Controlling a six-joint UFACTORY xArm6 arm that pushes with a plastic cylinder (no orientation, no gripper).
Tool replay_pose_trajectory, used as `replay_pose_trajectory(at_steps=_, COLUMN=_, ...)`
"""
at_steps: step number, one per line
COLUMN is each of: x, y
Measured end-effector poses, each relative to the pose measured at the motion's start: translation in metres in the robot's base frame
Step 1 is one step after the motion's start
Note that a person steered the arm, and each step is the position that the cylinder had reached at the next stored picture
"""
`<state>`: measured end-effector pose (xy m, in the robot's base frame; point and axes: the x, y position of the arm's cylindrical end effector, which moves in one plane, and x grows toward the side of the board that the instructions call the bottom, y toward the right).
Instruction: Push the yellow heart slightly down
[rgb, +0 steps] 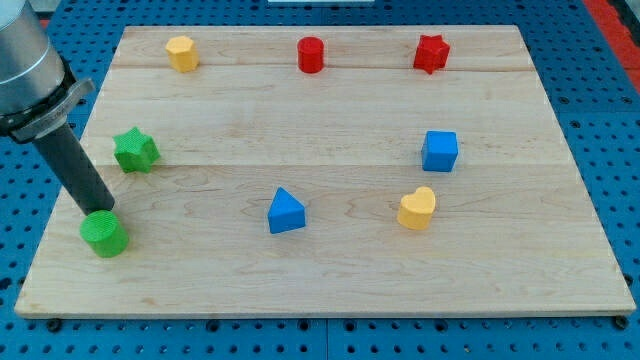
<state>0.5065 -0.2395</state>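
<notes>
The yellow heart (417, 209) lies on the wooden board (330, 280) at the lower right of centre. My tip (101, 209) is far off at the view's left, touching or just above the top of the green cylinder (104, 233). The rod slants up to the upper left. The blue cube (439, 151) sits just above the heart, and the blue triangle (286, 212) lies to the heart's left.
A green star (135, 150) lies above my tip. Along the board's top edge stand a yellow hexagon block (181, 53), a red cylinder (311, 55) and a red star (431, 53). Blue pegboard surrounds the board.
</notes>
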Motion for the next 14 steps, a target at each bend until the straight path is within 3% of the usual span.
replay_pose_trajectory(at_steps=4, x=0.000, y=0.018)
replay_pose_trajectory(at_steps=6, x=0.000, y=0.093)
replay_pose_trajectory(at_steps=8, x=-0.029, y=0.155)
replay_pose_trajectory(at_steps=9, x=-0.024, y=0.207)
replay_pose_trajectory(at_steps=11, x=0.031, y=0.221)
replay_pose_trajectory(at_steps=12, x=-0.022, y=0.225)
replay_pose_trajectory(at_steps=13, x=-0.044, y=0.279)
replay_pose_trajectory(at_steps=14, x=-0.012, y=0.332)
